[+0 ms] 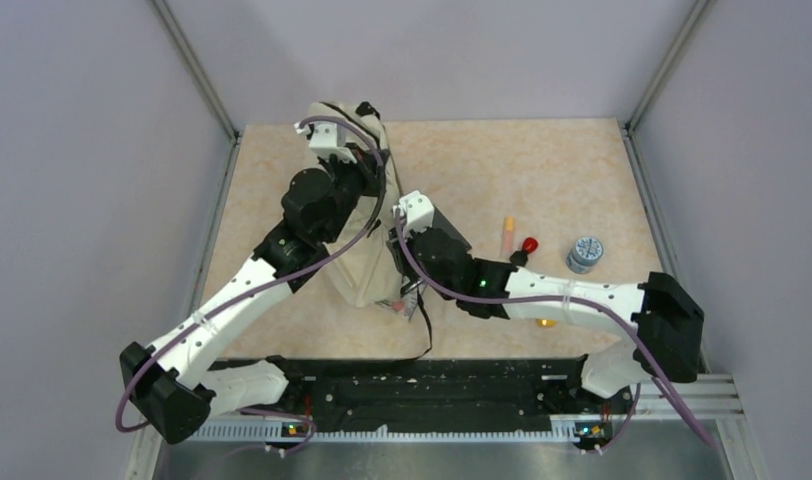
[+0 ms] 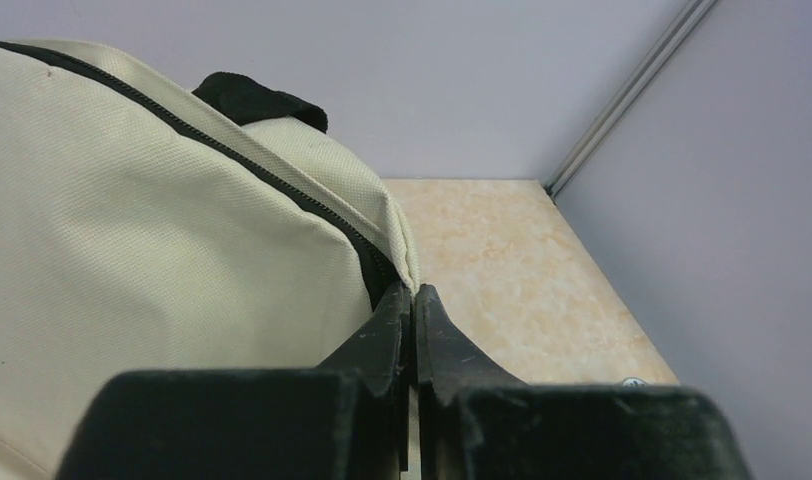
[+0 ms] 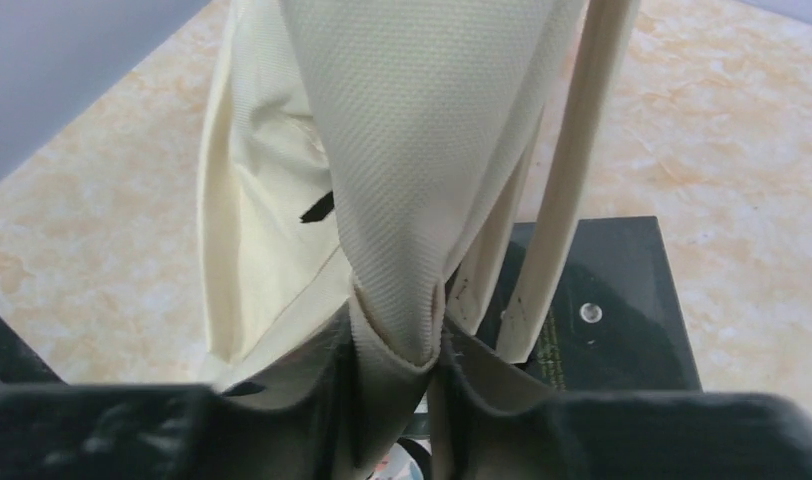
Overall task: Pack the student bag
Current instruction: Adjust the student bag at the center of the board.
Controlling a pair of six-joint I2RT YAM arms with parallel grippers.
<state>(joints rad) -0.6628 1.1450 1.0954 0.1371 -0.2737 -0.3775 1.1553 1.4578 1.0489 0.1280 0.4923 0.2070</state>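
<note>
While the right gripper [image 3: 397, 350] is clamped on a bunched fold of the student bag [image 3: 412, 150], the left gripper [image 2: 414, 295] has its jaws pressed together at the bag's corner seam. The thin beige edge runs into the gap, so it looks nipped there.

Right wrist view: woven beige fabric hangs in a twisted fold down between the fingers. Two beige strips run beside it. A flat black plate [image 3: 592, 300] with a screw lies below, on the table.

Left wrist view: the bag fills the left half. It is pale khaki weave with a black zip line [image 2: 232, 150] running diagonally down to the pinched corner. A black strap loop [image 2: 257, 100] sits at its top.

Top view: the bag [image 1: 367, 265] sits left of centre on the tan table [image 1: 562, 170], stretched from the far edge toward the near side. The left arm holds the far end and the right arm holds mid-length. A thin black strap [image 1: 425, 335] trails off its near end toward the base rail.

Right of the bag and well apart from it:
- an orange tube [image 1: 507, 236]
- a red-topped item [image 1: 529, 245]
- a blue-grey round jar [image 1: 585, 252]
</note>
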